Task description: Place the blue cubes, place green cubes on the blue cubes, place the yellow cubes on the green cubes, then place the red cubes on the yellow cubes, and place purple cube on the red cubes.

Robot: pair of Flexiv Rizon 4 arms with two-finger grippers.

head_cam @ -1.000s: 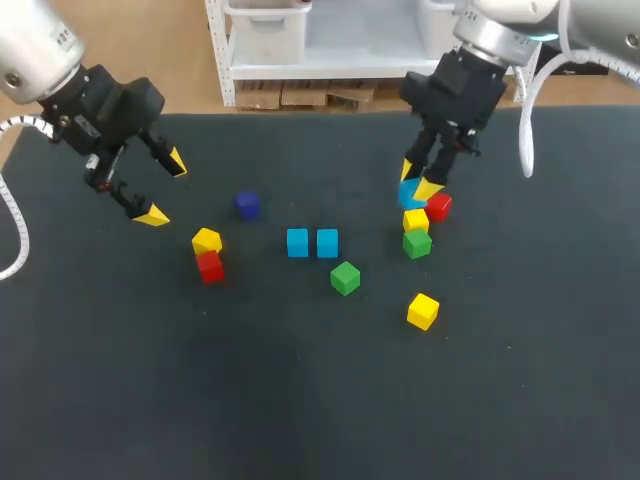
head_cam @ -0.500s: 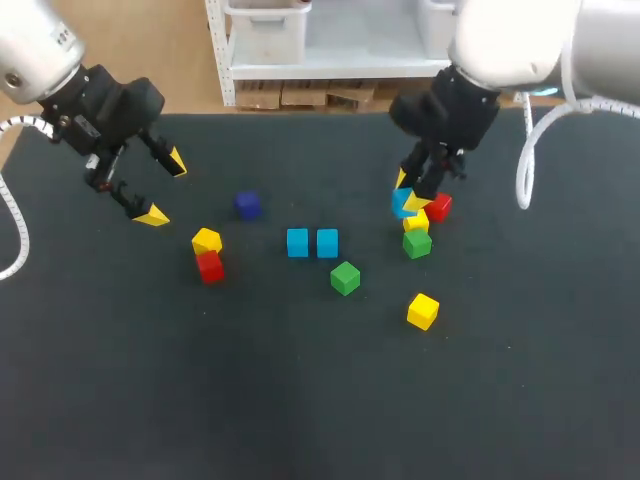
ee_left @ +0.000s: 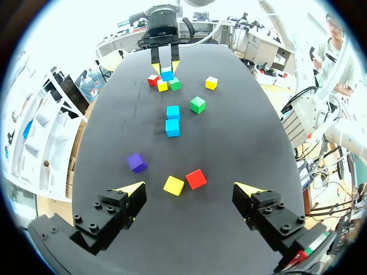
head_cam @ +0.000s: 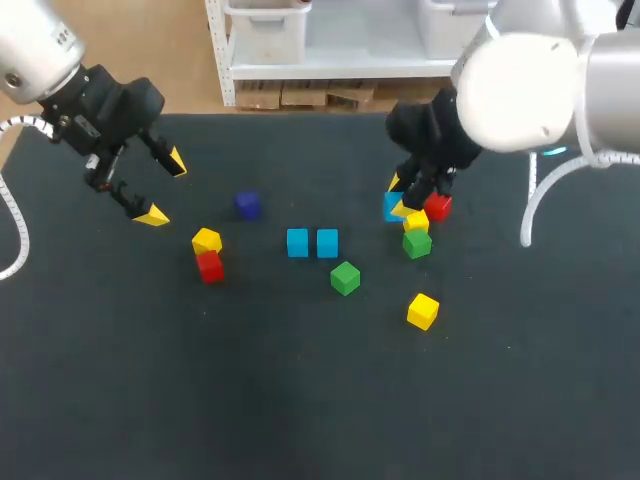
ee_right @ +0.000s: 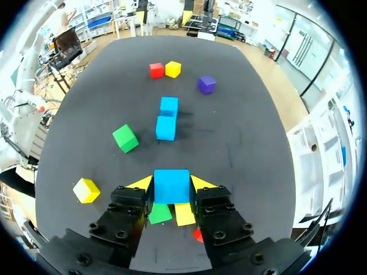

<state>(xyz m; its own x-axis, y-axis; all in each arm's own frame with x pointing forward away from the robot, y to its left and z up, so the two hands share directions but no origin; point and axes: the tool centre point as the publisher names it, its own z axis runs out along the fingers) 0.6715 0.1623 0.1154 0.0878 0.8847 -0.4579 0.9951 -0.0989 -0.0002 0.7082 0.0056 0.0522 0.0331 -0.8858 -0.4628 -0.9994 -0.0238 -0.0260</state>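
- The black table point(head_cam: 300, 400) carries every cube but the blue one in the right gripper.
- The right gripper point(head_cam: 400, 196) grips a blue cube point(ee_right: 171, 187) from both sides, holding it just over a cluster of a red cube point(head_cam: 438, 207), a yellow cube point(head_cam: 417, 221) and a green cube point(head_cam: 417, 243).
- The left gripper point(head_cam: 165, 187) hangs empty with its fingers spread wide, near the purple cube point(head_cam: 247, 205).
- A blue pair point(head_cam: 312, 242) sits side by side mid-table.
- A loose green cube point(head_cam: 345, 278) and a loose yellow cube point(head_cam: 422, 311) lie apart.
- A second yellow cube point(head_cam: 206, 240) touches a second red cube point(head_cam: 210, 267).

The black table point(head_cam: 300, 400) holds a purple cube point(head_cam: 247, 205) far left, with a yellow cube point(head_cam: 207, 240) touching a red cube point(head_cam: 210, 267) nearer. Two blue cubes point(head_cam: 297, 242) sit side by side mid-table, a green cube point(head_cam: 345, 278) just nearer. To the right lie a lone yellow cube point(head_cam: 423, 311) and, farther, a green-yellow-red cluster point(head_cam: 417, 243).
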